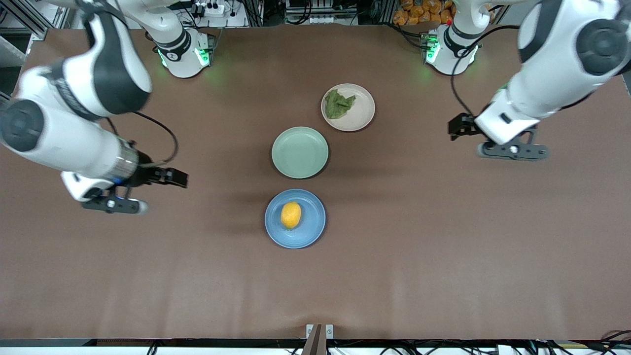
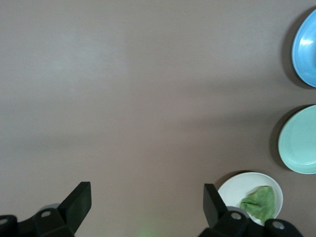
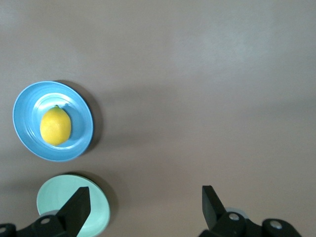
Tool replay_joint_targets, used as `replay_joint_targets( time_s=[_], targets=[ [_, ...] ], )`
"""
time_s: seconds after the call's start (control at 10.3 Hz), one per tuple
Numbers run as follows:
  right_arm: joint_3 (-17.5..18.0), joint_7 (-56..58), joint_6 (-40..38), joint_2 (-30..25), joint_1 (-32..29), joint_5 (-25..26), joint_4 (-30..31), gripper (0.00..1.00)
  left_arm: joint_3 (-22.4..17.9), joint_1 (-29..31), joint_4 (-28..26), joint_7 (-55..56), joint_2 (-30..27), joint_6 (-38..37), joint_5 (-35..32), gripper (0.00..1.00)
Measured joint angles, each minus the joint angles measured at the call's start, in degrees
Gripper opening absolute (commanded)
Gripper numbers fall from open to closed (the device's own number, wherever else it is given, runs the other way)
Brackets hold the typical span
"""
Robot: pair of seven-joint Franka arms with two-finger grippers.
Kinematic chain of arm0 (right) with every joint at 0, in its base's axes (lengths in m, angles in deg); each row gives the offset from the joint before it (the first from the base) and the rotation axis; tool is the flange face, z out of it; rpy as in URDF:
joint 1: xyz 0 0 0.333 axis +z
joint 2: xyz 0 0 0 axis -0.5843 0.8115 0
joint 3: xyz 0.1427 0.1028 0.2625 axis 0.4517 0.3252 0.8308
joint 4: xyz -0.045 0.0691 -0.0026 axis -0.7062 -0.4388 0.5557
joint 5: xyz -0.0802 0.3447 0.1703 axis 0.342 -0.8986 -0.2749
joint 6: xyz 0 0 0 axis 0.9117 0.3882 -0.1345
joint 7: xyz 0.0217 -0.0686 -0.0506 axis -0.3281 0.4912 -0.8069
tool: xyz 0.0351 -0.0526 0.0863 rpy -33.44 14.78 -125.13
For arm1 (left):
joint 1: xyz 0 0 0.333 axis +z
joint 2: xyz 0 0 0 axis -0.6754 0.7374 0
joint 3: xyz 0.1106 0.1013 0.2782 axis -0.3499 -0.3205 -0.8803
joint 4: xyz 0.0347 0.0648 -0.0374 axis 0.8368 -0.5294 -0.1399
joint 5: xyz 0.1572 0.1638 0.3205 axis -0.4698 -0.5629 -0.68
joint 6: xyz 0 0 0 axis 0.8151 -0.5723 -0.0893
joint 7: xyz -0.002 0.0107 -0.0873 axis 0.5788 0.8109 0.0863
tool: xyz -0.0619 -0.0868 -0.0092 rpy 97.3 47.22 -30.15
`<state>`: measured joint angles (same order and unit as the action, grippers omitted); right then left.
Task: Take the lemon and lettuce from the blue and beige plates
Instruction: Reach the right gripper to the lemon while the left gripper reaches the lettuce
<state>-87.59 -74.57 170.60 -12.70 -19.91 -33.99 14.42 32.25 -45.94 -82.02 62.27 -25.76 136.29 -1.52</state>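
The lemon (image 1: pixel 291 215) lies in the middle of the blue plate (image 1: pixel 276 231), the plate nearest the front camera. It also shows in the right wrist view (image 3: pixel 55 126) on the blue plate (image 3: pixel 29 143). The lettuce (image 1: pixel 338 104) lies on the beige plate (image 1: pixel 362 113), the plate nearest the robots' bases, and shows in the left wrist view (image 2: pixel 259 201) on that plate (image 2: pixel 232 190). My right gripper (image 1: pixel 172 177) (image 3: pixel 145 193) is open and empty over bare table toward the right arm's end. My left gripper (image 1: pixel 458 126) (image 2: pixel 146 192) is open and empty over bare table toward the left arm's end.
An empty mint-green plate (image 1: pixel 299 152) sits between the blue and beige plates; the three lie in a row down the table's middle. It also shows in the left wrist view (image 2: pixel 298 140) and the right wrist view (image 3: pixel 54 197). Brown table surface surrounds the plates.
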Motion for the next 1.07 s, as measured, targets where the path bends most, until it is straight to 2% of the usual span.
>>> replay_joint_targets(
  time_s=[0.58,0.87,1.07],
  targets=[
    [0.2,-20.7,19.0,16.3,10.0,-0.1,-4.6,1.0,10.5,-0.2,-9.6,12.1,0.4,5.7,0.0,1.0],
    [1.1,-27.4,29.8,23.6,14.1,-0.1,-5.5,1.0,16.8,-1.2,-16.1,21.1,3.2,12.2,0.0,1.0],
    [1.5,-29.5,33.1,26.8,15.7,-0.1,-6.0,1.0,17.6,-4.5,-17.8,26.4,6.6,13.9,0.0,1.0]
  ],
)
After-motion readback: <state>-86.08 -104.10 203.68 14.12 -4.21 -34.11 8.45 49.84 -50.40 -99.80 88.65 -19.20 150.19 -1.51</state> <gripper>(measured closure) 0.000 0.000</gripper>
